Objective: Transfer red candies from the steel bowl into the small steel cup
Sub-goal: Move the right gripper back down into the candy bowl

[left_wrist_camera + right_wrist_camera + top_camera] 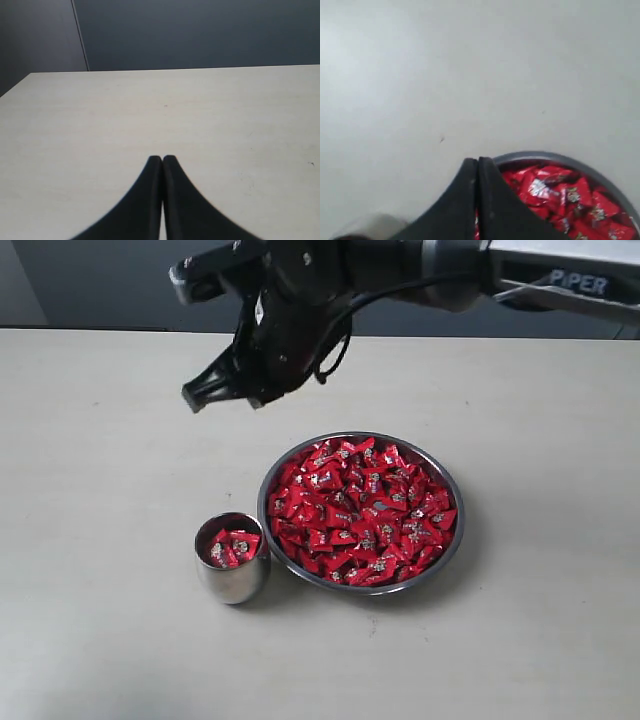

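Observation:
The steel bowl (263,502) sits right of the table's middle, heaped with red candies (365,510). Just to its left stands the small steel cup (232,585) with a few red candies (232,546) inside. My right gripper (197,398) hangs in the air behind the cup and left of the bowl, shut with nothing between its fingers. In the right wrist view the shut tips (477,161) sit by the bowl's rim (540,155), with candies (555,192) beyond. My left gripper (162,158) is shut over bare table and is out of the exterior view.
The pale table (100,490) stretches wide around the bowl and cup. A dark wall (200,30) rises behind the far edge. The right arm's body (420,270) reaches in from the upper right.

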